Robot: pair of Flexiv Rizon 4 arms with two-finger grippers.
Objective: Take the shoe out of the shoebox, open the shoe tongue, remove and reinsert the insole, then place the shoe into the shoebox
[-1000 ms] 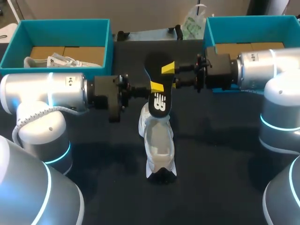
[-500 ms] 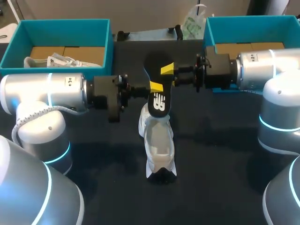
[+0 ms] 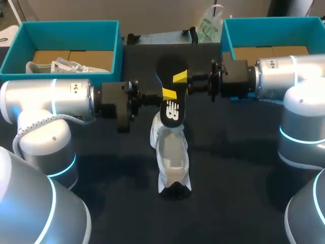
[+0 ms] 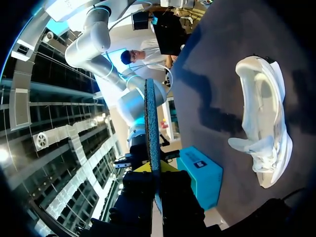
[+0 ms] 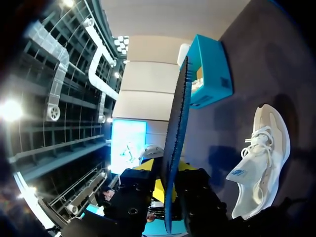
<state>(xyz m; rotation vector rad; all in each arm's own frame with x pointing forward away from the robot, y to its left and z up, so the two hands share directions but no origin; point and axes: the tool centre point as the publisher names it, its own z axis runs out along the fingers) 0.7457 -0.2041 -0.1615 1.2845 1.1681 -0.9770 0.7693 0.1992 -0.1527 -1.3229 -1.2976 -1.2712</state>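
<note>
Dark cloth table (image 3: 228, 198). Teal left shoebox (image 3: 66, 28) and right shoebox (image 3: 269, 23) at the far corners. White shoe (image 3: 171, 152) mid-table, long axis running away from the robot, heel end nearest it. Black insole (image 3: 171, 86) roughly level above the shoe, pinched by left gripper (image 3: 167, 94), with right gripper (image 3: 180, 77) closing on it from the opposite side.

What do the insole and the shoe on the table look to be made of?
Insole: probably foam, with a matte black top and a bluish textured underside along its thin edge in the wrist views. Shoe: white, soft-looking textile or synthetic upper with laces; exact fabric unclear.
</note>
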